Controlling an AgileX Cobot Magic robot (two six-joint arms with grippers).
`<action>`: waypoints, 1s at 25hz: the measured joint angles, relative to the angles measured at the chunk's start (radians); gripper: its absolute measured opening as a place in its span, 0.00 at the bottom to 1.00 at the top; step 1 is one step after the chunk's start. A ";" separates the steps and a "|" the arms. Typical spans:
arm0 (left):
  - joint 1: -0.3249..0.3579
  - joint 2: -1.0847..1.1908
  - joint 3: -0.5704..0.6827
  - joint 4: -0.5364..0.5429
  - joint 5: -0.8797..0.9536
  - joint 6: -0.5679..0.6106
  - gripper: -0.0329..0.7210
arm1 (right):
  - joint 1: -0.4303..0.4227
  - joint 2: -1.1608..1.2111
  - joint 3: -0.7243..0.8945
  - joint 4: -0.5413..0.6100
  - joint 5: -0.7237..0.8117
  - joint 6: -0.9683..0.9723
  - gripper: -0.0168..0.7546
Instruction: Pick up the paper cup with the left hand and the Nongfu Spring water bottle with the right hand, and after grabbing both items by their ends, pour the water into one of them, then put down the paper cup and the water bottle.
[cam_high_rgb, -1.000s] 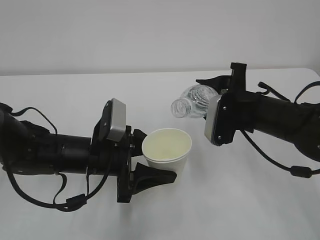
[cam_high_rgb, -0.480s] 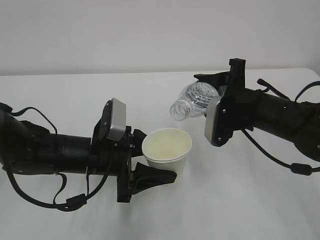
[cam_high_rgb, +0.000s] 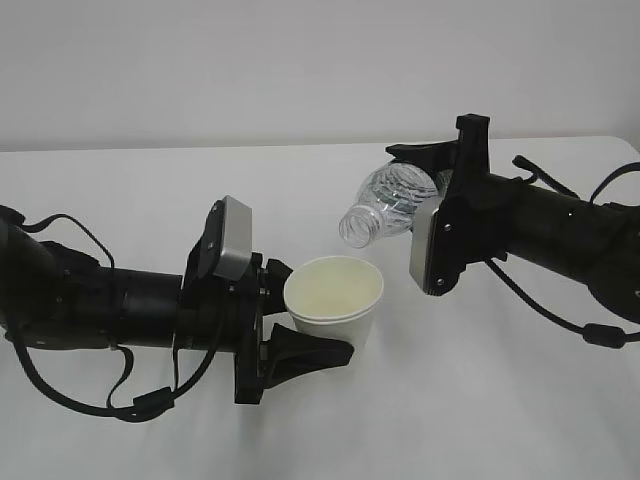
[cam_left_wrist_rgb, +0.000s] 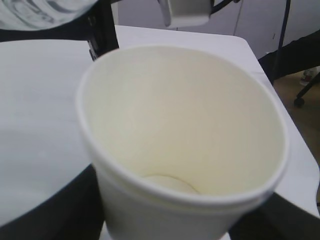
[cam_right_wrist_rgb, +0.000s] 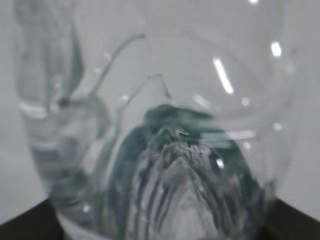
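Two things matter to me right now: the paper cup (cam_high_rgb: 333, 300) and the Nongfu Spring water bottle (cam_high_rgb: 385, 203). I see the cup upright in the left hand (cam_high_rgb: 285, 325), its fingers (cam_high_rgb: 310, 352) standing fairly wide around the lower wall and closed on it, so it sits at or just above the desk (cam_high_rgb: 320, 430); I cannot tell whether its base touches. From the left wrist view the inside of the cup (cam_left_wrist_rgb: 185, 135) looks dry and empty. The bottle is tipped mouth-down toward the cup, clamped at its base end by the fingers of the right hand (cam_high_rgb: 440, 190), which are spread about the width of the bottle. Its open mouth hangs above and a little to the right of the cup's rim, apart from it, near the far edge and not over the middle.

My main worry is the pour missing. If I tilt further from here, I judge the water could run past the rim and onto the desk. I see no stream, and through the blurred right wrist view I cannot tell how much water the bottle (cam_right_wrist_rgb: 165, 150) holds. A sudden gush could also splash. Squeezing thin paper too hard may buckle the cup, and the ribbed plastic could slip or twist in the grip.
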 joint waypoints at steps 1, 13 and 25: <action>0.000 0.000 0.000 0.000 0.000 -0.002 0.68 | 0.000 0.000 0.000 0.000 0.000 -0.004 0.61; 0.000 0.000 0.000 0.000 0.000 -0.008 0.68 | 0.000 0.000 0.000 0.000 0.000 -0.108 0.61; 0.000 0.000 0.000 0.000 0.000 -0.010 0.68 | 0.000 0.000 0.000 -0.028 -0.039 -0.120 0.61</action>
